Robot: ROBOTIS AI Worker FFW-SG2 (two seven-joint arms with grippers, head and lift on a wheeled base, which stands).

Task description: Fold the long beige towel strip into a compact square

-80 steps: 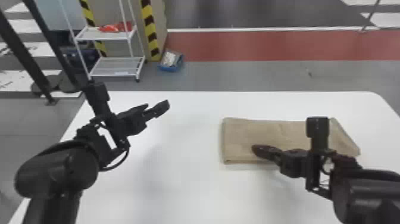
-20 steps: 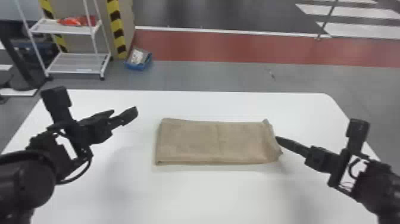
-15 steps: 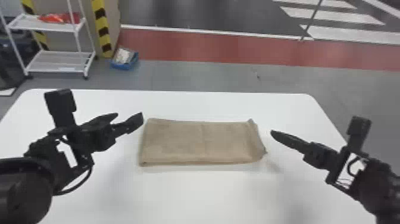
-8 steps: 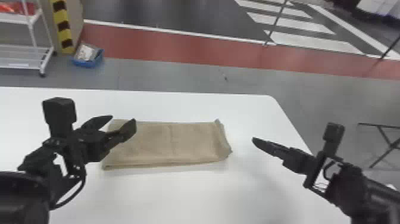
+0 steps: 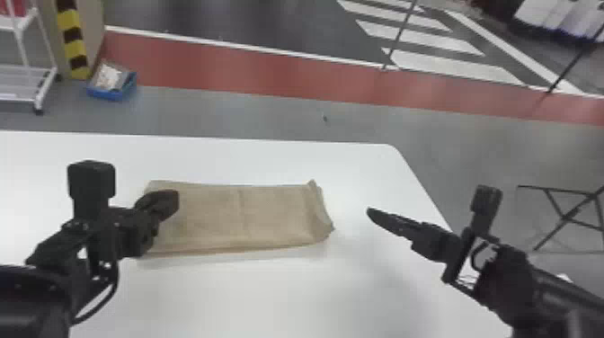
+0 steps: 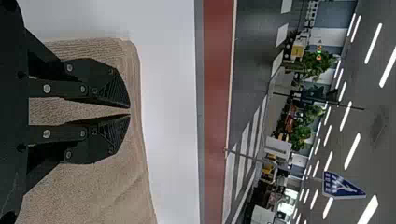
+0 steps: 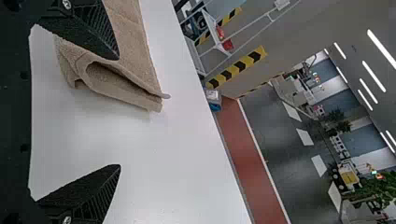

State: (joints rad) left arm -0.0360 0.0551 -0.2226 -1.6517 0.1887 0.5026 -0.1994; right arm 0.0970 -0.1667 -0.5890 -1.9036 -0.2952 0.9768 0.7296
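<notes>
As folding needs flat support, desk [image 5: 278,292] carries beige towel strip [image 5: 265,215], laid approx. flat, layered, long side L–R. L gripper [image 6: 130,111] over towel's L end, fingers narrow, tips almost meeting, prob. for pinching edge; can't tell if cloth caught. R gripper [image 7: 119,112] near R end, apart from cloth, fingers wide, prob. ready to take R end. R end's loose fold [image 5: 320,213] slightly agape, may need tidying.

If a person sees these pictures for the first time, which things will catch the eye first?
First, the beige towel, lying folded on the white table. Then the black left gripper over the towel's left end, and the right gripper, open, beyond its right end. Behind the table, a red band crosses the grey floor.
</notes>
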